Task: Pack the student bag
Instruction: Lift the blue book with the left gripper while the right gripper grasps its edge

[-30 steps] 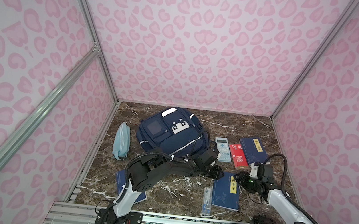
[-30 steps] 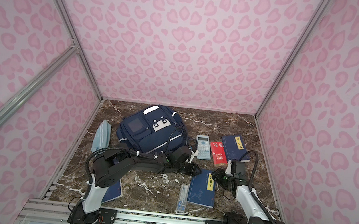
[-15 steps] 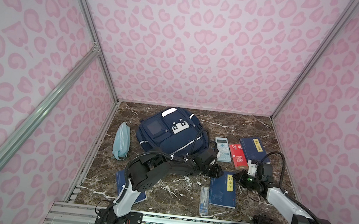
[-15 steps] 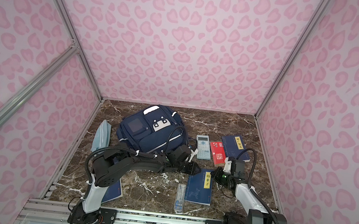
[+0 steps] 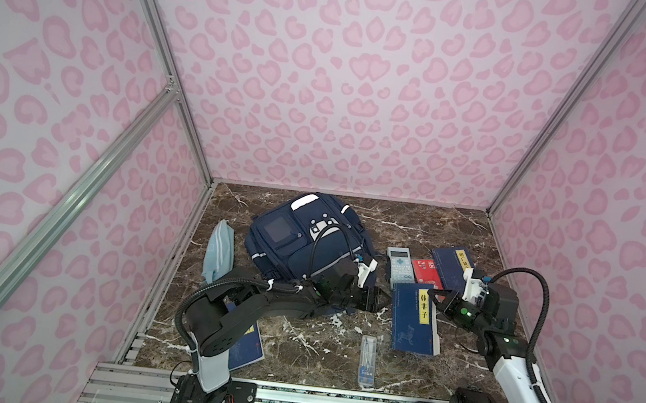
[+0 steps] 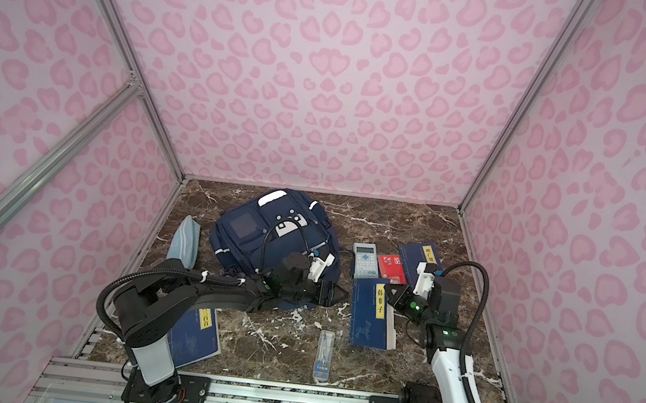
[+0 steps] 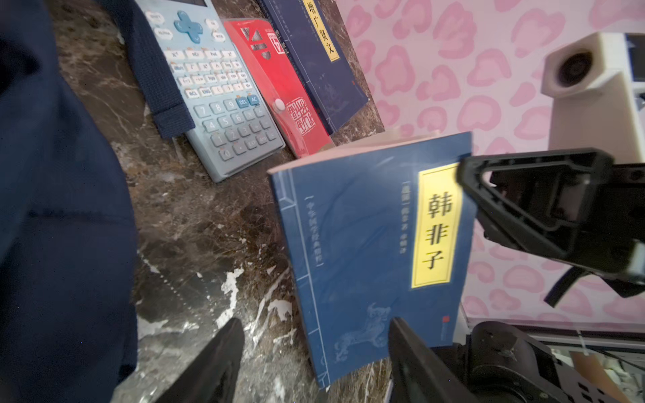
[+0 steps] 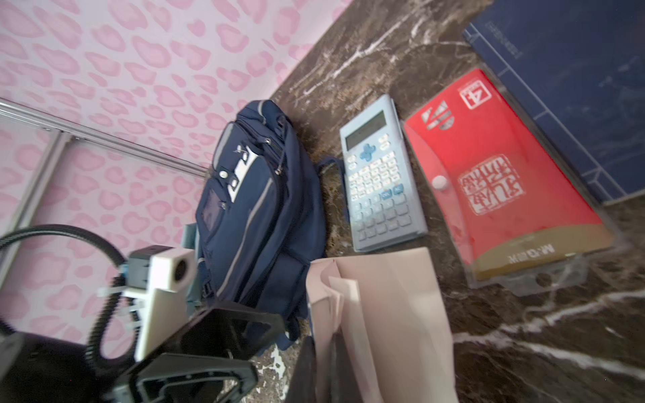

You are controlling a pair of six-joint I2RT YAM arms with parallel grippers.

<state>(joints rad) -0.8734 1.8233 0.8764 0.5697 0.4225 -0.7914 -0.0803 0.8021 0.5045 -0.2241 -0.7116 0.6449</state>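
Right gripper is clamped on the upper right edge of the blue book with the yellow title strip. That side is tipped up off the marble tabletop, page block showing, long axis front to back. Left gripper has its jaws apart and holds nothing. It sits low just beside the book's left edge, between the book and the student bag. The bag lies flat, left of and behind the book, top toward the back wall, closer to the left arm. Can't tell if a zip is open. Calculator and red case lie just behind the book. Pink patterned walls enclose the table closely on three sides.
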